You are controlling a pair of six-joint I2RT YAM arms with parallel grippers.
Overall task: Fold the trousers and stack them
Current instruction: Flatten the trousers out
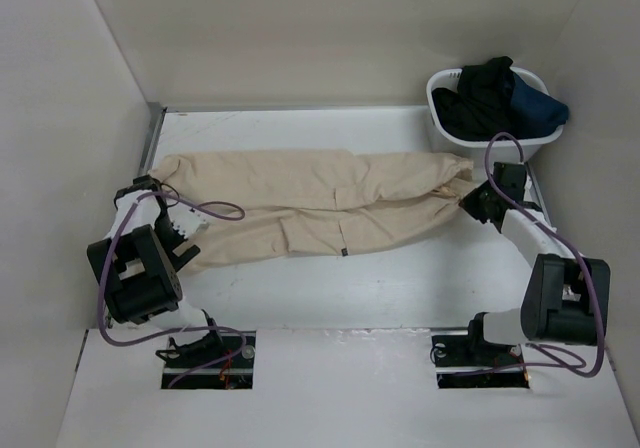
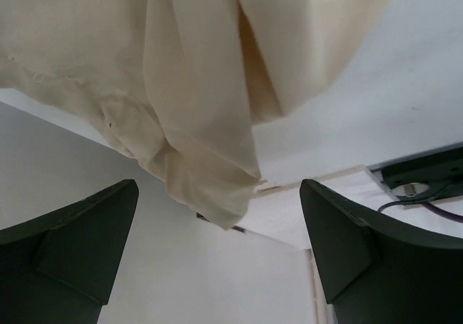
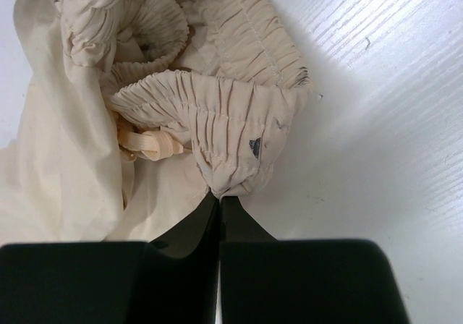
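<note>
Beige cotton trousers [image 1: 310, 208], one pair, lie stretched flat across the middle of the white table [image 1: 400, 278]. The waist is at the right and the two leg ends at the left. The legs lie side by side and lengthwise, and the cloth is soft and creased throughout. One small dark tag [image 1: 344, 253] shows on the near edge of the near leg. The right wrist view shows a gathered elastic waistband bunched into folds, a cream drawstring [image 3: 148, 145] knotted inside it, and one small dark mark [image 3: 255, 147] on the outer fold.

The right gripper [image 3: 219, 201] has its fingers pressed together on the edge of that waistband fold, pinching the cloth. The left gripper [image 2: 218, 194] sits at the leg ends with its fingers spread wide. A hem corner reaches down toward the gap, and nothing is clamped.

One white laundry basket [image 1: 480, 144] stands at the far right corner, just beyond the waist. It holds two items, one black garment [image 1: 485, 93] and one dark navy garment [image 1: 540, 108].
</note>
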